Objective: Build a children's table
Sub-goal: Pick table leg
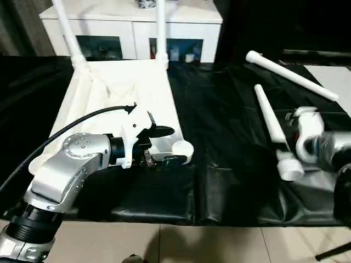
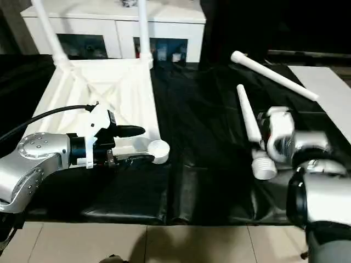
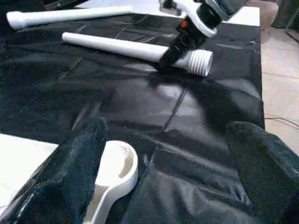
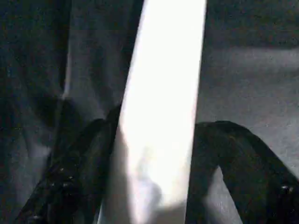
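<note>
At the left of the bench [image 1: 230, 186], draped in black sheeting, the tabletop [image 1: 118, 96] lay upside down with two legs [image 1: 160, 30] already standing in its far corner sockets. The left gripper [image 1: 164, 145] hovered at the tabletop's near right corner, fingers spread wide with one above and one below the empty round socket [image 1: 182, 149], holding nothing. Further right, a loose leg [image 1: 271, 129] lay on the sheeting, its long axis running from the far, narrow tip toward the robot, threaded end [image 1: 289, 169] nearest. The right gripper [image 3: 175, 46] straddled that leg just behind the threads, fingers either side of the tube, and whether they pinched it or stood free could not be told. Neither arm was plainly the nearer one. Another loose leg [image 1: 290, 76] lay beyond, angled across the far right.
</note>
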`<state>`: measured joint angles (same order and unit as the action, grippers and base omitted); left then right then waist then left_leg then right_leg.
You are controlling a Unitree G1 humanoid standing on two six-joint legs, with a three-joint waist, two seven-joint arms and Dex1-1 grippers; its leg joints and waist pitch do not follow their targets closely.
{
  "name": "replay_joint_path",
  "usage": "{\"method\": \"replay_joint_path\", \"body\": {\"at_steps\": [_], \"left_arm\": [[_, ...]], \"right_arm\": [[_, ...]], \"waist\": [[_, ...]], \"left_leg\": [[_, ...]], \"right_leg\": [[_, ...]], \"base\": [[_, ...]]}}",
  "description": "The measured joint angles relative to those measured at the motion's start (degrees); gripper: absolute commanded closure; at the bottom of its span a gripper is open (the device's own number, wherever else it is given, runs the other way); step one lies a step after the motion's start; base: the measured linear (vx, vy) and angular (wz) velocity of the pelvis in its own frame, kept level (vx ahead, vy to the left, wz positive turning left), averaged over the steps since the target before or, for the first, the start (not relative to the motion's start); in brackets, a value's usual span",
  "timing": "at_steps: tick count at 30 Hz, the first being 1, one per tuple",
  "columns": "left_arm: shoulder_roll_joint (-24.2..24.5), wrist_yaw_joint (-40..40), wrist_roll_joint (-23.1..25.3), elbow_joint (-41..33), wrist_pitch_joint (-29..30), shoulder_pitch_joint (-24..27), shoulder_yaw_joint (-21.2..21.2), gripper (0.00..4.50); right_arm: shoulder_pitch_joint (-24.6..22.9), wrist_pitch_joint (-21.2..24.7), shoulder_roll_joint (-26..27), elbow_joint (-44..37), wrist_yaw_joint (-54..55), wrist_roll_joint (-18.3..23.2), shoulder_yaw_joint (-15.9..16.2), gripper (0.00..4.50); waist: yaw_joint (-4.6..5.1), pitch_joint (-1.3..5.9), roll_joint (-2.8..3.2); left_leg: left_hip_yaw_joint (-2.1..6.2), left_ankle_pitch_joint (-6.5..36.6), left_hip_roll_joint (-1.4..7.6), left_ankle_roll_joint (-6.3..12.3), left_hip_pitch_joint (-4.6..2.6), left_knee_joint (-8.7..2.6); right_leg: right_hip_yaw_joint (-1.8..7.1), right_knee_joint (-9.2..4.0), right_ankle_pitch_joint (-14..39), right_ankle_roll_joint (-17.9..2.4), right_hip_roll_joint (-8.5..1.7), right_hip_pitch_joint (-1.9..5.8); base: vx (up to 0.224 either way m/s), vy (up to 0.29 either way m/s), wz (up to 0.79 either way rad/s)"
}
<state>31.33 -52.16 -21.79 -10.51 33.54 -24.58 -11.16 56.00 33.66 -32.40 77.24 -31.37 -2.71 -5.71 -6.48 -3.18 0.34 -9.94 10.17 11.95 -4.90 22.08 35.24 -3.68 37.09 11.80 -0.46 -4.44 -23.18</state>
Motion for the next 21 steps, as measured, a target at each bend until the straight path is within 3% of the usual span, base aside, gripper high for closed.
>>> {"method": "replay_joint_path", "body": {"at_steps": [6,16,21], "left_arm": [[0.2,0.0,0.3,0.0,0.0,0.0,0.0,0.0],[-0.2,2.2,2.1,0.8,-1.9,-0.9,0.3,0.0],[-2.8,6.5,3.1,3.1,-3.3,-1.2,3.0,0.0]], "right_arm": [[0.0,2.1,0.0,0.0,-0.2,-0.1,0.3,1.33],[0.0,2.4,0.4,0.0,2.7,2.0,-2.3,2.12],[0.0,2.4,0.6,-0.1,4.7,3.2,-4.2,2.45]], "waist": [[0.02,0.07,-0.18],[0.02,0.06,-0.1],[0.01,0.05,-0.03]], "left_leg": [[0.01,0.0,0.0,0.0,-0.05,0.05],[0.03,0.0,0.0,-0.01,-0.03,0.05],[0.05,0.0,0.0,-0.01,-0.04,0.05]], "right_leg": [[0.01,0.01,0.0,0.0,-0.01,0.05],[0.01,0.01,0.0,0.0,-0.01,0.04],[0.01,0.01,0.0,0.0,-0.01,0.04]], "base": [[0.0,0.0,0.0],[0.0,0.0,0.0],[0.0,0.0,0.0]]}}
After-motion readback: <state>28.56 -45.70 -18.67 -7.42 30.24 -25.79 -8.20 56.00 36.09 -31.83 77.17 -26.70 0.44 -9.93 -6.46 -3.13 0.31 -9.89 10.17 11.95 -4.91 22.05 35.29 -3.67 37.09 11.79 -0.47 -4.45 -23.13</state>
